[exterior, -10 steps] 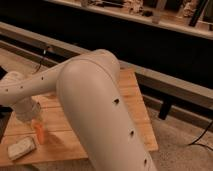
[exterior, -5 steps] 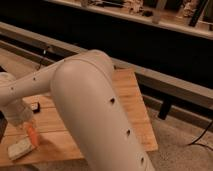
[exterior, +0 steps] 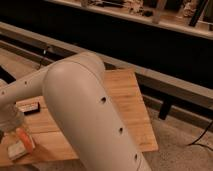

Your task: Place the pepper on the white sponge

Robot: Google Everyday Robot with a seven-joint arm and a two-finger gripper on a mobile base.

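The orange pepper point(exterior: 25, 139) is at the lower left, lying against or just above the right part of the white sponge point(exterior: 15, 150), which sits at the front left corner of the wooden table point(exterior: 125, 90). My gripper point(exterior: 17, 130) is right above the pepper, at the end of the big white arm point(exterior: 85, 110) that fills the middle of the view. I cannot tell whether the pepper rests on the sponge or is held just over it. The arm hides much of the table's middle.
A flat black bar point(exterior: 28, 107) lies on the table behind the gripper. A long dark bench or rail point(exterior: 165, 80) runs behind the table. Grey floor point(exterior: 185, 155) lies to the right, with a cable on it.
The gripper and the pepper have moved down and left, from beside the sponge to over its right part. The black bar has not moved.
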